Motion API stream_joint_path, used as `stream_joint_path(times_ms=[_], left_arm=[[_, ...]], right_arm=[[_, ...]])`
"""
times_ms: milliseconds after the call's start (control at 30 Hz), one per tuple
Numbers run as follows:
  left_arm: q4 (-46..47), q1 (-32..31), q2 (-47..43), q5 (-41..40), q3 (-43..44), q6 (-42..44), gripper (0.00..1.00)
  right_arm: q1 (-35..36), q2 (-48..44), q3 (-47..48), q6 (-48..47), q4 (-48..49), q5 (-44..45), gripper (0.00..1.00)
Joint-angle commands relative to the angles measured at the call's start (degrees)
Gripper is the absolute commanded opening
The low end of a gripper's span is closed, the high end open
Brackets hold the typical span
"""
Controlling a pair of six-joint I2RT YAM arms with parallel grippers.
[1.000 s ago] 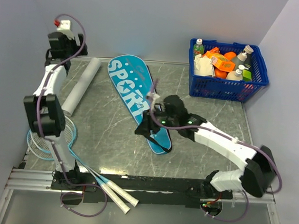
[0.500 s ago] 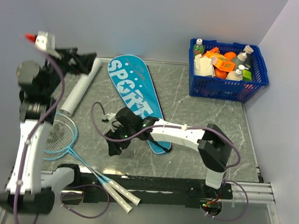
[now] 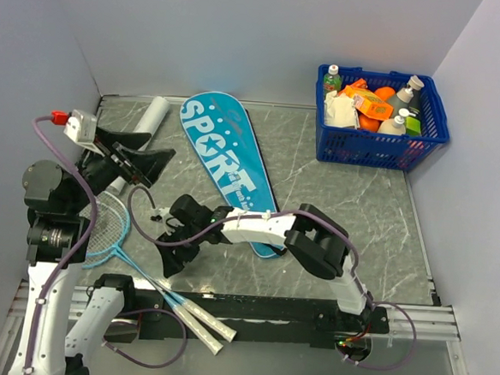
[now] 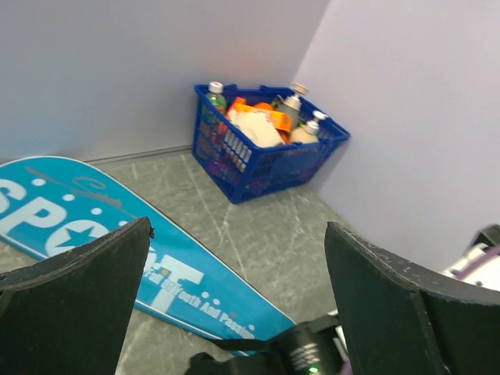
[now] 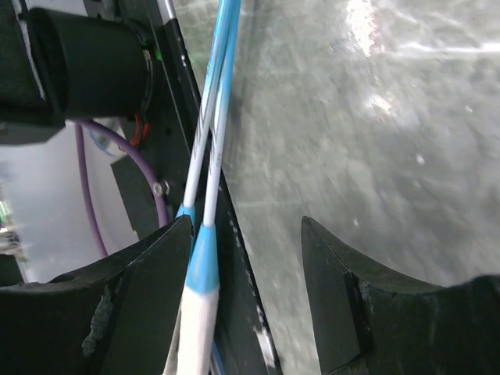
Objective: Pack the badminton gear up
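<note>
The teal SPORT bag (image 3: pixel 227 163) lies flat at mid-table; the left wrist view has it below (image 4: pixel 117 251). Two light-blue rackets (image 3: pixel 103 226) lie at the near left, with their white handles (image 3: pixel 208 329) over the front rail. My right gripper (image 3: pixel 169 260) hovers low just right of their shafts. In the right wrist view it (image 5: pixel 246 291) is open, and the racket shafts (image 5: pixel 214 125) run past its left finger (image 5: pixel 148 305) without being pinched. My left gripper (image 3: pixel 152 165) is raised over the left side, open wide (image 4: pixel 238 312) and empty.
A blue basket (image 3: pixel 425 135) of bottles and packets stands at the back right, and shows in the left wrist view too (image 4: pixel 234 168). A white tube (image 3: pixel 147 118) lies at the back left. Grey walls close the left, back and right sides.
My right arm has left the bag's narrow end and swung left and nearer to the racket shafts, its jaws wider. My left arm has swung forward from the back-left corner.
</note>
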Motion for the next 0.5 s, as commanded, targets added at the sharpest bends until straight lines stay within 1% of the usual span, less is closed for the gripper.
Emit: stream_joint_path(times_ms=[0,133,267,333,467], left_arm=[[-1.4,-2.3,-0.7,0.7,-0.3,-0.2,0.97],[-3.5,-3.0,-1.1,-0.9,0.5,2.1,0.96],[-3.7,-3.4,-0.7,-1.2,0.8,2.2,0.96],[-3.7,-3.4,-0.4,-1.2,1.2,2.3,0.97],[-4.0,-3.4,0.0,-1.7,1.6,2.8,0.96]], right_arm=[[0.3,2.8,4.5,3.9,6.7,-5.2,0.66],[0.3,5.0,5.4,6.8,10.3,-9.3,0.66],[0.3,7.8,5.6,10.4,12.6,-13.5,0.66],[0.4,8.6,5.7,11.4,15.3,-15.2,0.66],[0.6,10.5,5.8,13.1,16.6,-15.9,0.66]])
